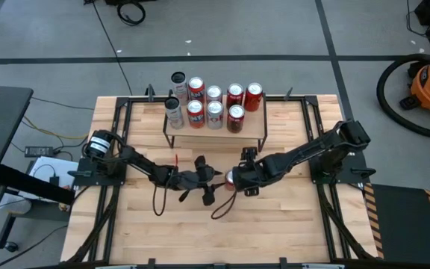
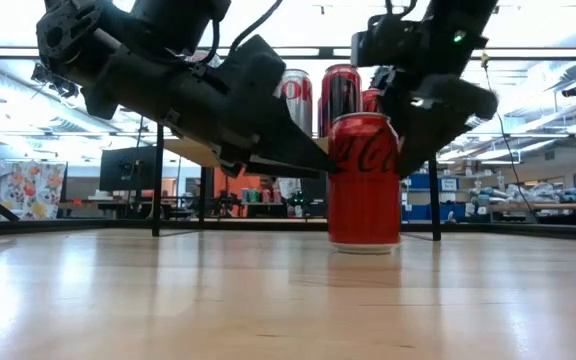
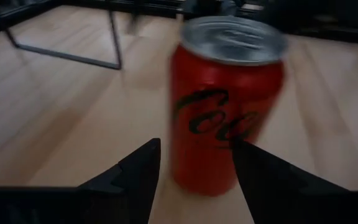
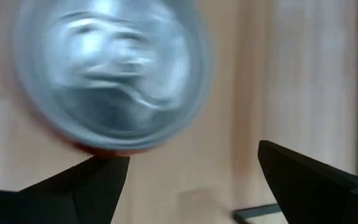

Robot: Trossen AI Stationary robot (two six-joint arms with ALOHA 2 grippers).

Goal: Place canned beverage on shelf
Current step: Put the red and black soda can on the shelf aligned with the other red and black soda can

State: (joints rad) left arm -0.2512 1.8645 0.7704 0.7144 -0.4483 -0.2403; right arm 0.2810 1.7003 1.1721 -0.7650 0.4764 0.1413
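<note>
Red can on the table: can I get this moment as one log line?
red can: upright on table, not held | left pincer: open, beside it | right pincer: open, above | shelf: nine cans

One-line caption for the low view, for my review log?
Red can upright on the table, the open left gripper and open right gripper on either side; more cans on the shelf behind.
</note>
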